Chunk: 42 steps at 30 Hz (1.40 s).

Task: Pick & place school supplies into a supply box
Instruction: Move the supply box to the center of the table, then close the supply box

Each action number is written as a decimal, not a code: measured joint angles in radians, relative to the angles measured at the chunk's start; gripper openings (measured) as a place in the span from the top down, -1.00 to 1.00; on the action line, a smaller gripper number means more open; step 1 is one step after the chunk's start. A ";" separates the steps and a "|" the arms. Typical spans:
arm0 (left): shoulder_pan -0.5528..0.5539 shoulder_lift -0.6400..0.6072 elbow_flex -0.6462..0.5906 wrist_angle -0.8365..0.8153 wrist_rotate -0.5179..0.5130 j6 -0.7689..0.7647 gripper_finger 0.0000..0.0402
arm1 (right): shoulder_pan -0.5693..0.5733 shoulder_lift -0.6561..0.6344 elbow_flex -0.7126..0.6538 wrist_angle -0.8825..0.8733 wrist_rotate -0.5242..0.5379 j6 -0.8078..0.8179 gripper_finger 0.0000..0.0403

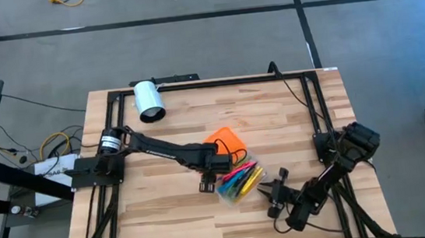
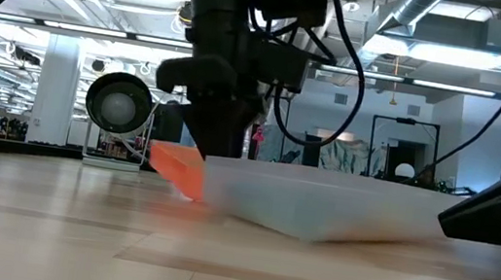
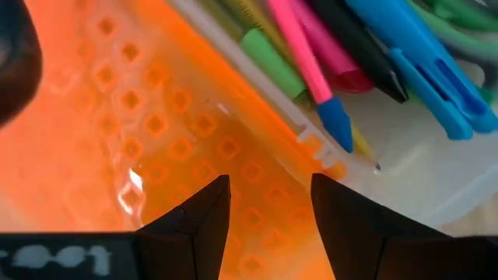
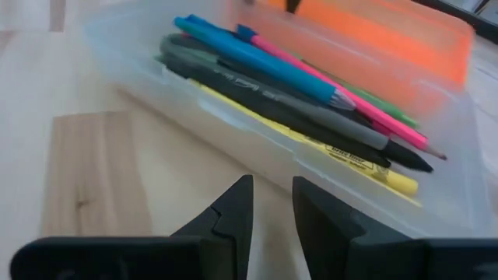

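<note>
The small clear plastic supply box (image 1: pixel 240 185) sits near the middle of the wooden tabletop (image 1: pixel 174 208), with its bright orange lid (image 1: pixel 226 141) open and leaning back to one side. Inside the box lie the school supplies (image 4: pixel 311 109), thin pens and pencils in blue, pink, green, black and yellow, all side by side along its length. The left gripper (image 3: pixel 268 206) is right at the orange lid, close to where the lid joins the clear box. Its two dark fingers (image 3: pixel 194 222) are spread apart with a gap between them, and they are not pinching anything you can see. The right gripper (image 4: pixel 272 206) waits low over the tabletop, just beside the long clear wall of the box. Its fingers (image 4: pixel 233 214) stand a little apart and hold nothing. A white cylinder (image 1: pixel 148 100) lies on its side near the far edge of the tabletop, well apart from the box.
</note>
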 joint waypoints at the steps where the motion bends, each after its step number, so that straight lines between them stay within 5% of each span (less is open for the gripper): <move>1: -0.008 0.000 0.000 -0.001 0.000 -0.003 0.14 | -0.005 0.000 0.000 0.000 0.000 0.000 0.57; 30: -0.193 0.000 0.000 0.048 0.038 -0.081 0.14 | -0.133 0.000 0.000 -0.015 -0.005 -0.100 0.57; 42: -0.205 -0.035 0.000 0.013 -0.047 -0.084 0.14 | -0.103 -0.009 0.001 -0.016 -0.081 -0.138 0.57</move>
